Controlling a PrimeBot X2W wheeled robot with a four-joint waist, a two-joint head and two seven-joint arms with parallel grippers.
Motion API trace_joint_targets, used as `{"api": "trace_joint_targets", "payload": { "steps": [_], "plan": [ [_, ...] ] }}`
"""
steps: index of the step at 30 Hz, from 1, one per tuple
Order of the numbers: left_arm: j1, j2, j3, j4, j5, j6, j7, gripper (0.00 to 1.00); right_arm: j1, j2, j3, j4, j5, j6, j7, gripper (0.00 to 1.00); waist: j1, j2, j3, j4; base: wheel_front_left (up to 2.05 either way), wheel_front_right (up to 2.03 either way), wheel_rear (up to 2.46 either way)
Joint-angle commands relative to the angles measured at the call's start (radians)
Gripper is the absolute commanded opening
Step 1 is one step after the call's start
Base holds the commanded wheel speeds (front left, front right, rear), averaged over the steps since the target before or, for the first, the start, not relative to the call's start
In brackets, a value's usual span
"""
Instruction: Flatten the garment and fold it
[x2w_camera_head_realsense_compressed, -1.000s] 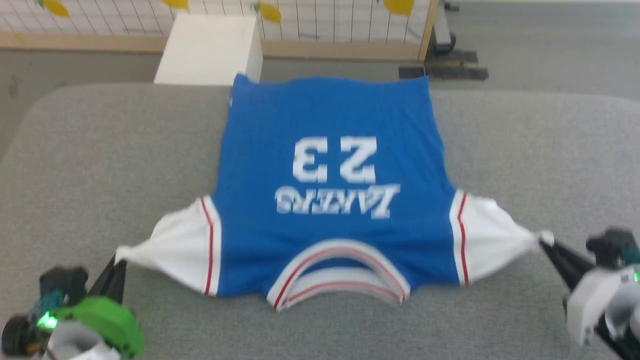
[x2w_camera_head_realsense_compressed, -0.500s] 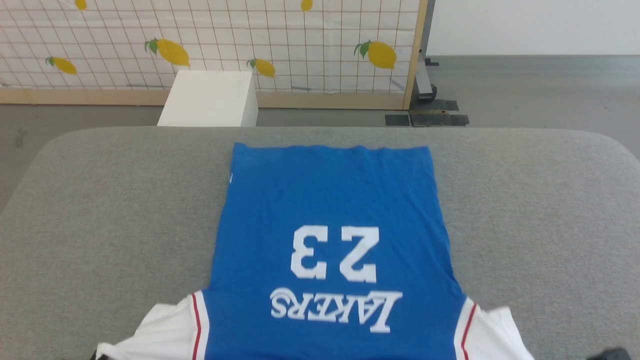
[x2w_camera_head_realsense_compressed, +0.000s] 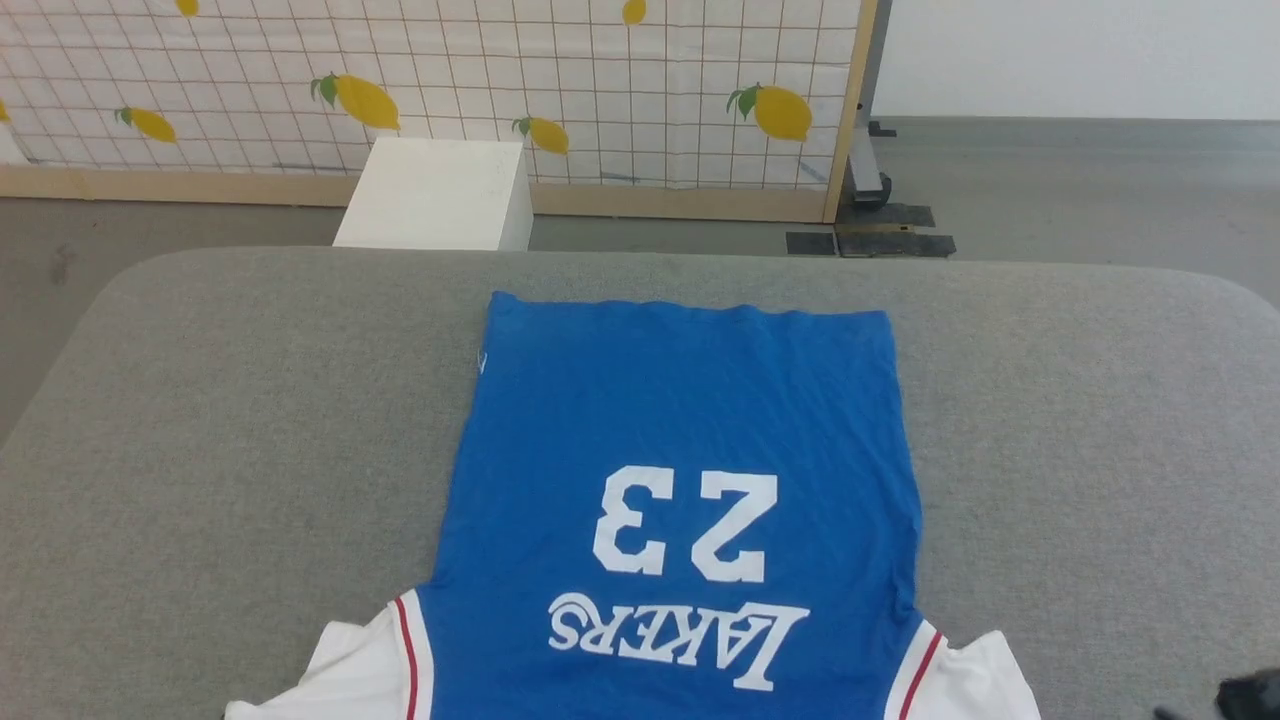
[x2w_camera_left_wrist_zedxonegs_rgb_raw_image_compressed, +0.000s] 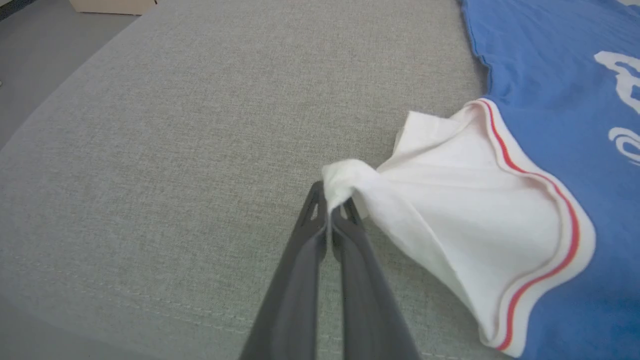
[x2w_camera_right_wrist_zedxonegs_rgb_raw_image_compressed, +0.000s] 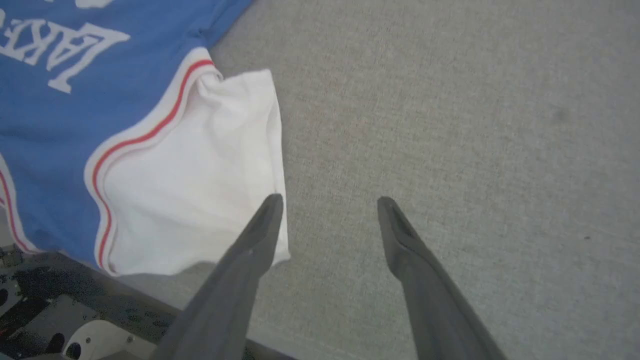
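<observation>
Garment (x2w_camera_head_realsense_compressed: 690, 450) lies print-up, mid-tabletop (x2w_camera_head_realsense_compressed: 200, 420), hem toward far edge, sleeves at near edge. Body looks flat; sleeves not smoothed, no fold made yet. Left wrist view: left claw (x2w_camera_left_wrist_zedxonegs_rgb_raw_image_compressed: 330, 212) pinched shut on tip of left sleeve (x2w_camera_left_wrist_zedxonegs_rgb_raw_image_compressed: 475, 210), cloth bunched there. Right wrist view: right claw (x2w_camera_right_wrist_zedxonegs_rgb_raw_image_compressed: 327, 200) wide open, empty, right sleeve (x2w_camera_right_wrist_zedxonegs_rgb_raw_image_compressed: 200, 185) loose beside one finger. Head view adds whole body, wavy hem

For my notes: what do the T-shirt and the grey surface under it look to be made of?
T-shirt: soft matte knit, probably cotton or a blend; the white sleeve bunches and drapes where the left gripper pinches it. Grey surface: matte woven upholstery-like cloth, with visible weave and a stitched seam near its edge; whether it is padded cannot be told.
</observation>
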Motion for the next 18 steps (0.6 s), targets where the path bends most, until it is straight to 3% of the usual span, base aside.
{"api": "trace_joint_targets", "payload": {
  "steps": [1, 6, 10, 13, 18],
  "plan": [
    [-0.023, 0.001, 0.002, -0.001, 0.008, -0.006, -0.004, 0.00, -0.034, -0.006, -0.038, -0.023, 0.012, -0.002, 0.005, 1.00, 0.0001, 0.0000, 0.008, 0.004, 0.00, 0.00, 0.00],
    [-0.061, -0.008, -0.002, -0.027, 0.033, -0.012, -0.005, 0.00, -0.162, -0.060, -0.190, -0.099, -0.010, -0.002, 0.027, 1.00, 0.0001, 0.0000, 0.034, 0.024, 0.00, 0.00, 0.00],
    [-0.099, -0.019, -0.012, -0.050, 0.055, -0.019, -0.005, 0.00, -0.313, -0.090, -0.245, -0.142, -0.004, -0.002, 0.073, 1.00, 0.0001, 0.0000, 0.072, 0.057, 0.00, 0.00, 0.00],
    [-0.132, -0.032, -0.025, -0.068, 0.072, -0.024, -0.005, 0.00, -0.450, -0.114, -0.245, -0.147, -0.001, -0.002, 0.132, 1.00, 0.0001, 0.0000, 0.112, 0.090, 0.00, 0.00, 0.00],
    [-0.197, -0.061, -0.042, -0.098, 0.101, -0.039, -0.005, 0.00, -0.690, -0.151, -0.155, -0.102, 0.019, -0.002, 0.268, 1.00, 0.0001, 0.0000, 0.199, 0.151, 0.00, 0.00, 0.00]
  ]
}}
